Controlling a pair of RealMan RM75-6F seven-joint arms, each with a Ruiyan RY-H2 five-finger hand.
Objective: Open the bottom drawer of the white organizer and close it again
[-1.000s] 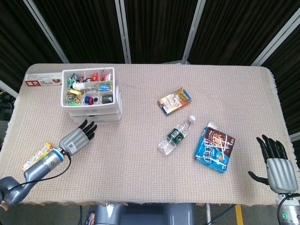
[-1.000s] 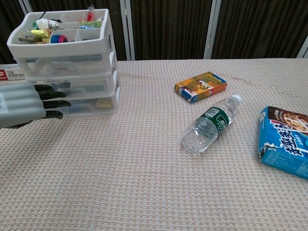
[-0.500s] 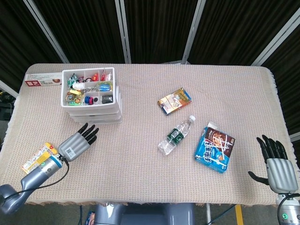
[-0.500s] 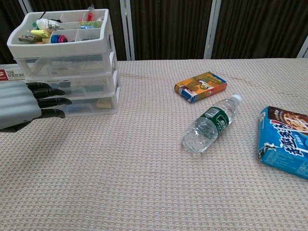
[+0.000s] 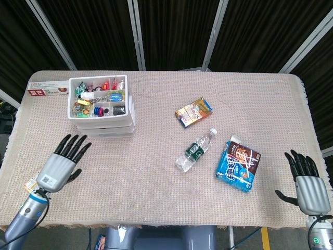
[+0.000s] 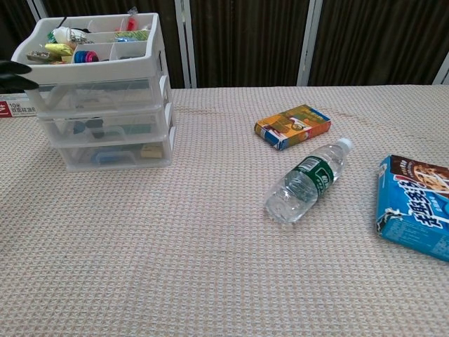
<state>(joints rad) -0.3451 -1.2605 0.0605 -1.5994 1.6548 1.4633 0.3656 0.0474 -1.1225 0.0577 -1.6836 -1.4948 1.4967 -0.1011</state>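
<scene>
1. White organizer (image 5: 102,110) sits at about 10 o'clock on the surface (image 5: 156,198); its bottom drawer (image 6: 116,154) reads flush with the two drawers above it in the chest view — closed.
2. Change: left hand (image 5: 61,164) was just in front of the drawer a second ago, fingers toward its face. Now it has drawn back toward 8 o'clock, well apart from the organizer; only dark fingertips (image 6: 14,69) show at the chest view's left edge.
3. Left fingers are spread and released, holding nothing. Right hand (image 5: 307,179) is unchanged at 4 o'clock, fingers likewise splayed and empty.
4. Judgement: with the drawer shut and the hand withdrawing, the open-and-close cycle looks complete — or else the hand backed off without engaging; these frames cannot separate the two.
5. Count on the surface:
   - organizer, one; three drawers plus a top tray of small items
   - water bottle (image 5: 195,150), one
   - blue snack box (image 5: 239,164), one
   - orange packet (image 5: 193,111), one
   - long red-and-white box (image 5: 48,91) behind the organizer, one
   - hands, two
</scene>
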